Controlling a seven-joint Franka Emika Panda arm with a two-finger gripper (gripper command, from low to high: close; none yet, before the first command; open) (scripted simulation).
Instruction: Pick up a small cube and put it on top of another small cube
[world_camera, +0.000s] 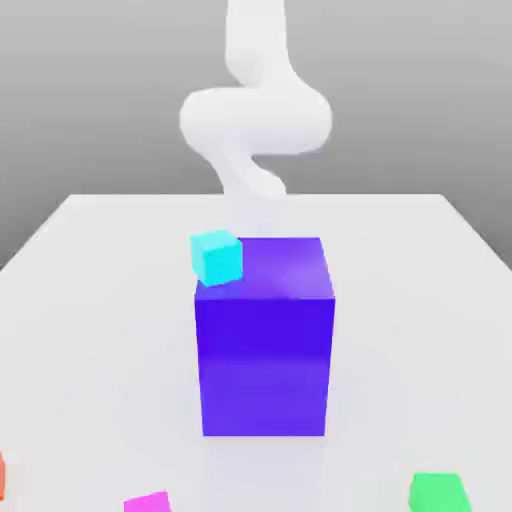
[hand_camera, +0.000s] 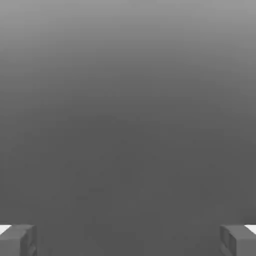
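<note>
A small cyan cube shows at the top left corner of a tall blue-violet block in the middle of the table; I cannot tell whether it rests on the block or beside it. Three more small cubes lie near the table's front edge: a red one at the exterior view's left, a magenta one, and a green one at the right. In the hand view my gripper is open, its grey fingertips far apart with nothing between them. The white arm rises behind the block.
The white table spreads around the block, with its far edge behind the arm. The hand view looks onto a plain grey background.
</note>
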